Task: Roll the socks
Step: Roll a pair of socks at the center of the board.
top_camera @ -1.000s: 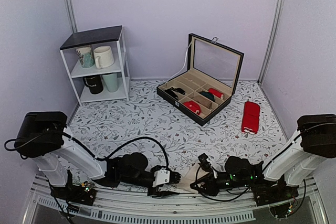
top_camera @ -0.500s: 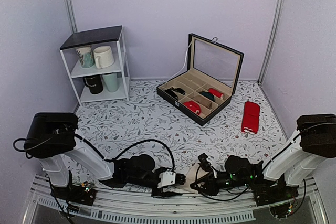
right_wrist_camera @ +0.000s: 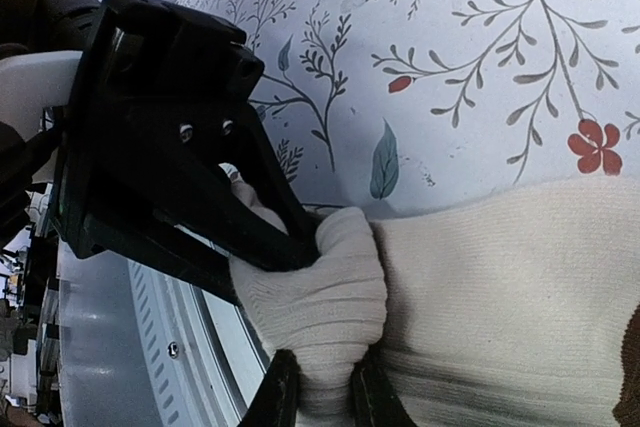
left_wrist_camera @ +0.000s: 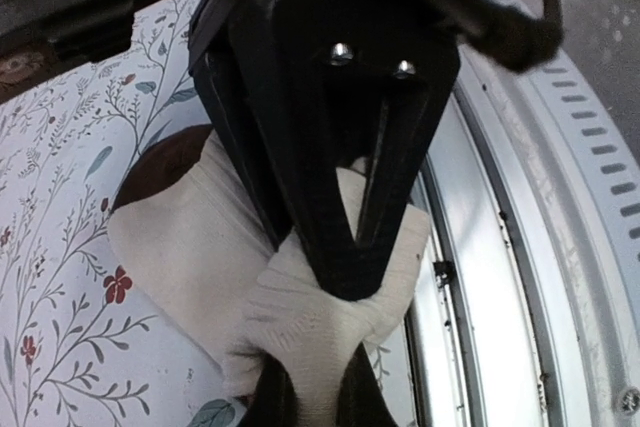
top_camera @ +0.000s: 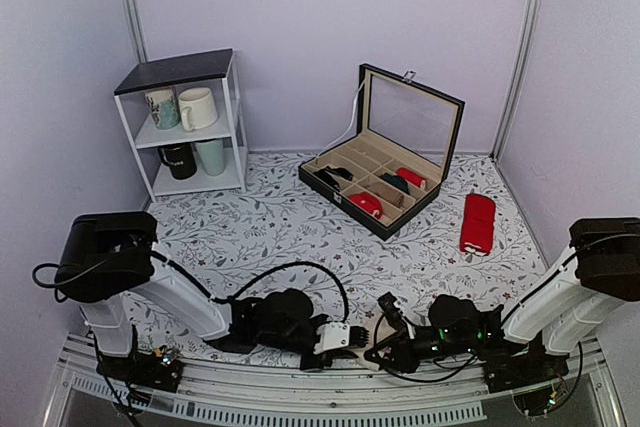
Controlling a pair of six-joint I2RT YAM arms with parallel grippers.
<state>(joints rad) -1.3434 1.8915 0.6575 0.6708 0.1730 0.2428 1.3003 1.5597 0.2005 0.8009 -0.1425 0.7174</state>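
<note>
left fingers [right_wrist_camera: 288, 242] and right fingers [left_wrist_camera: 338, 267] both pinch the cream end of the socks [top_camera: 368, 331] at the bench [top_camera: 300, 237] near edge; opposing tugs could slip the bunch loose or drag it overboard.

Robot laboratory cell staged as a domestic scene. The landmark is the black compartment box [top_camera: 412, 115], its glazed lid raised. Behind the box, plain lilac wall panels [top_camera: 300, 27] meet at bare aluminium posts [top_camera: 129, 2], forming an enclosure rather than a room. Left of the box stands a white shelf unit [top_camera: 175, 70] holding mugs [top_camera: 198, 107]. A red case [top_camera: 477, 222] lies to the right of the box. All are props on a floral table cover [top_camera: 260, 237]. In front of the box, a metal rail [top_camera: 300, 402] carries two arms, left arm [top_camera: 170, 292] and right arm [top_camera: 560, 297], with loose black cables [top_camera: 290, 269].
</note>
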